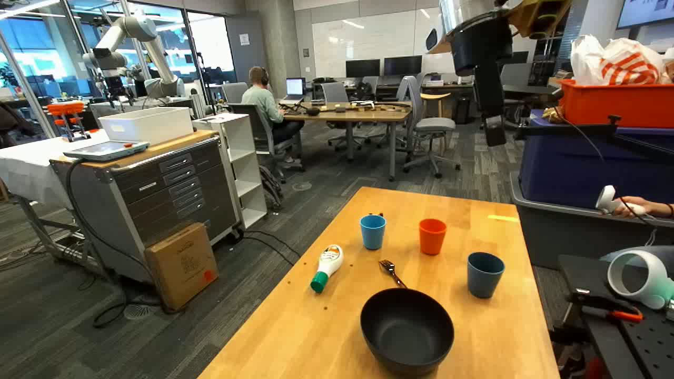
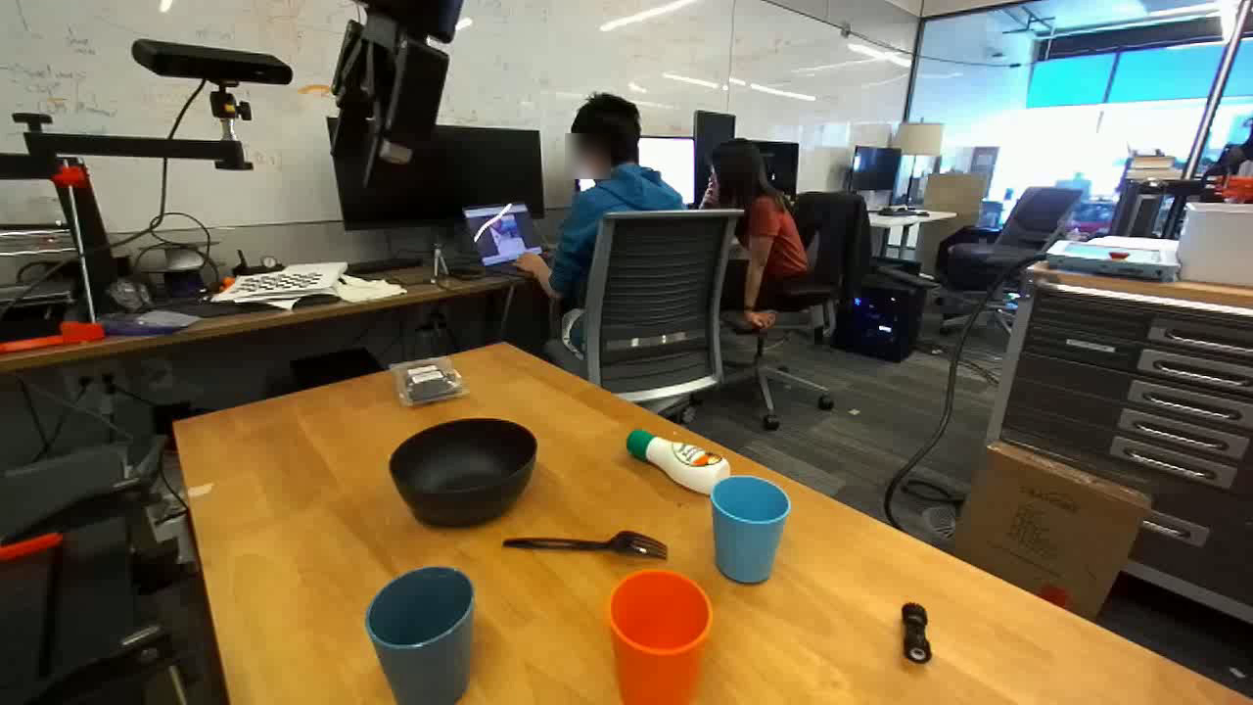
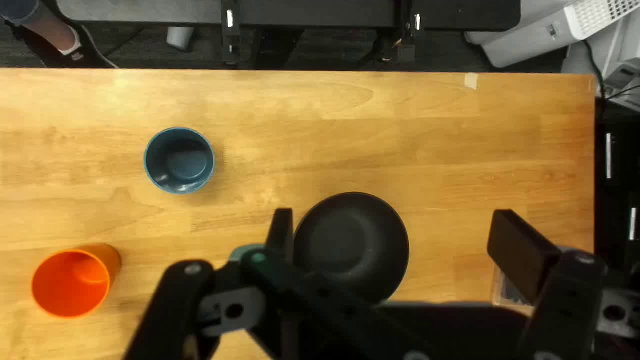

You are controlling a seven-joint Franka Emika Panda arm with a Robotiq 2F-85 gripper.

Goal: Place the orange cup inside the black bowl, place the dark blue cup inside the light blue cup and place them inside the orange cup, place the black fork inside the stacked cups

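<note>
The black bowl [image 1: 407, 331] stands on the wooden table and also shows in the wrist view [image 3: 350, 240], partly behind a finger. The orange cup [image 1: 432, 237], light blue cup [image 1: 373, 232] and dark blue cup [image 1: 484, 275] stand upright and apart. In an exterior view the black fork [image 2: 587, 543] lies between the bowl [image 2: 463, 472], the orange cup [image 2: 660, 636] and the light blue cup [image 2: 748, 530]. The wrist view shows the dark blue cup [image 3: 179, 160] and orange cup [image 3: 72, 282]; the light blue cup and fork are not visible there. My gripper [image 3: 393, 217] is open, empty and high above the table.
A white bottle with a green cap [image 1: 327, 267] lies by the light blue cup. A clear plastic box [image 2: 428, 380] lies behind the bowl. A small black object [image 2: 914, 633] lies near the table's edge. A camera on a bar [image 2: 210, 61] stands beside the table.
</note>
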